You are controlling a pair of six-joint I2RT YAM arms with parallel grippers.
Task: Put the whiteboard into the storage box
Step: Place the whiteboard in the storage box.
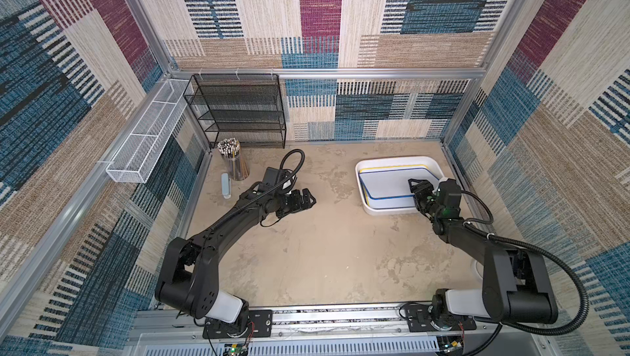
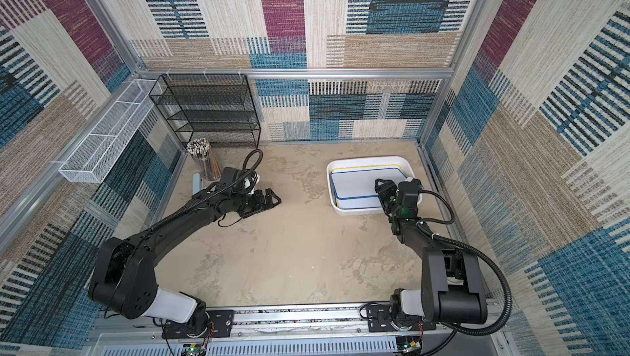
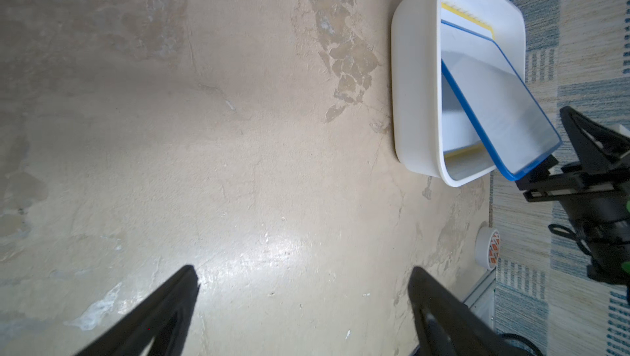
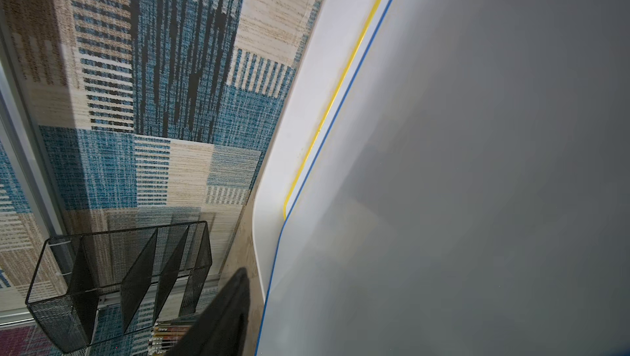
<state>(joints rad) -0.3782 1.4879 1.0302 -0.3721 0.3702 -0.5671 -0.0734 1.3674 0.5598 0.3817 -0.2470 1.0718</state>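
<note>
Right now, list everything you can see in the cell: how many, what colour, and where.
storage box: one, white, far right of the table
blue-edged whiteboard: one, white, tilted in the storage box, one end above the rim
yellow-edged whiteboard: one, white, lying beneath it
shelf rack: one, black mesh, far left corner
wire tray: one, white mesh, left wall
pencil cup: one, full, before the shelf rack
bar: one, pale blue-grey, beside the pencil cup
tape roll: one, white, orange print, table's right edge
left gripper: black, open, above mid-table
right gripper: black, jaws apart at the blue-edged whiteboard's raised end
</note>
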